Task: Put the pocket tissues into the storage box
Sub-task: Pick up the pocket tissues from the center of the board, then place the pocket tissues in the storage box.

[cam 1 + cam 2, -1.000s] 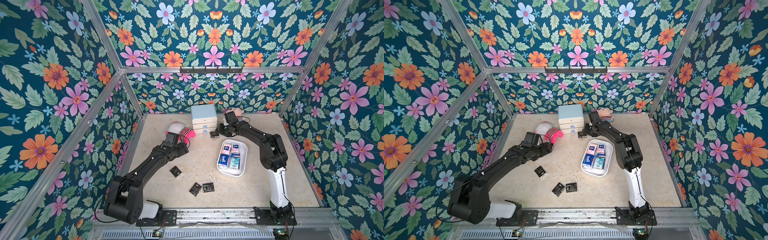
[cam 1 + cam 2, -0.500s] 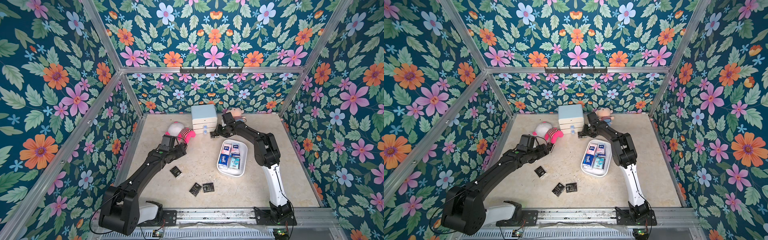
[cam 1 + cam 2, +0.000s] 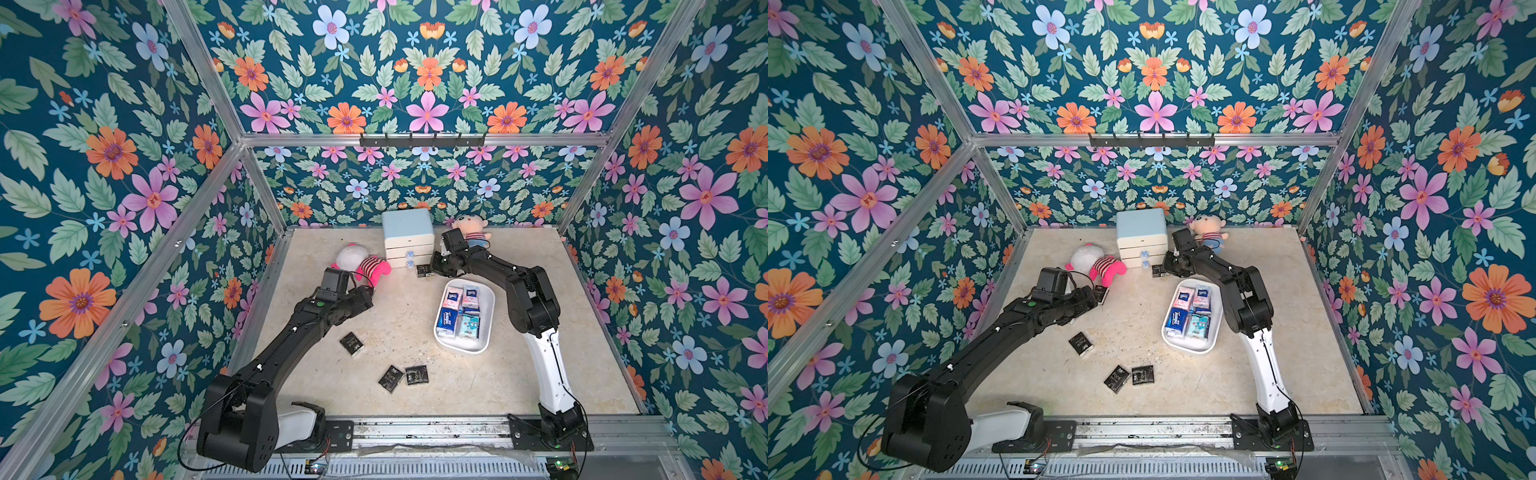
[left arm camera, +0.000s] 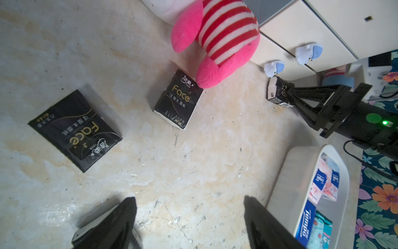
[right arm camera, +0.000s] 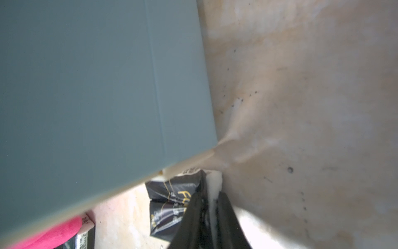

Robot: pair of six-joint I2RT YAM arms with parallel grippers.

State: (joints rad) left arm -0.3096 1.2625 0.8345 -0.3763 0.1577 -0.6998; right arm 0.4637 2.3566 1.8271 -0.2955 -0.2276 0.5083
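The right pincer (image 5: 209, 201) is clamped on a black tissue packet (image 5: 172, 189) at the near right corner of the drawer cabinet (image 3: 407, 232), the left pincer (image 4: 189, 199) stands apart and empty; with the grasp apparently made, the next move calls for a lift and nearward carry to the storage box (image 3: 457, 348).

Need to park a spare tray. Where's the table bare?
Widest: bare tabletop between right arm and right wall. Smaller: between storage box and the loose black packets. Crowded: by the drawer cabinet, where the right gripper pinches a black packet, and by the pink plush near the left gripper.
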